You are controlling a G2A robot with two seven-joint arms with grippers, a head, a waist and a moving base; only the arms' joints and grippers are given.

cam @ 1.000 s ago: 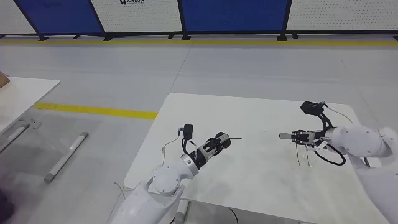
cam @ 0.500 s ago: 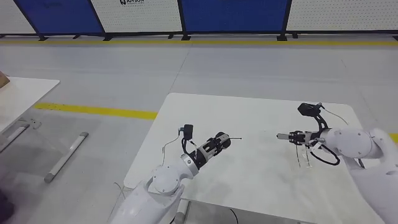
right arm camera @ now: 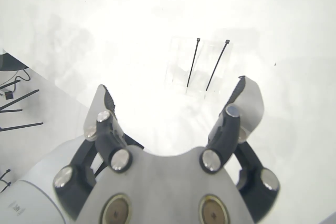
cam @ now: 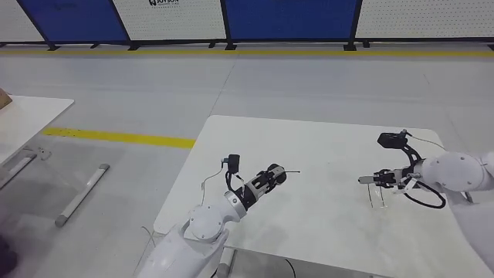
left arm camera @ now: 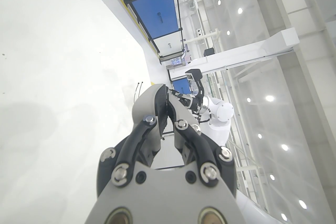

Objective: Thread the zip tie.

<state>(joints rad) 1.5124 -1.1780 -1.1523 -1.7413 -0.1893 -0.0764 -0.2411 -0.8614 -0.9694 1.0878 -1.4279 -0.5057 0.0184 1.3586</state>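
Note:
My left gripper [cam: 278, 174] hovers over the left half of the white table [cam: 309, 143], shut on a black zip tie [cam: 292, 172] whose thin end pokes out toward the right arm. In the left wrist view its fingers [left arm camera: 160, 104] are pressed together. My right gripper [cam: 364, 178] hangs open over the right half, well above a clear holder [cam: 378, 198]. In the right wrist view two black zip ties [right arm camera: 193, 62] [right arm camera: 218, 64] lie side by side on that clear holder [right arm camera: 176, 51], ahead of the open right gripper [right arm camera: 174, 91].
The table's near-left edge [right arm camera: 52, 83] runs close beside the right gripper, with dark cables and stand legs [right arm camera: 18, 101] on the floor below. Bare table surface lies between the two arms. Blue and white partition panels [cam: 289, 4] stand far behind.
My right gripper has drawn back to the right, away from the left gripper, and now sits lower, nearer the clear holder. The left arm has not moved.

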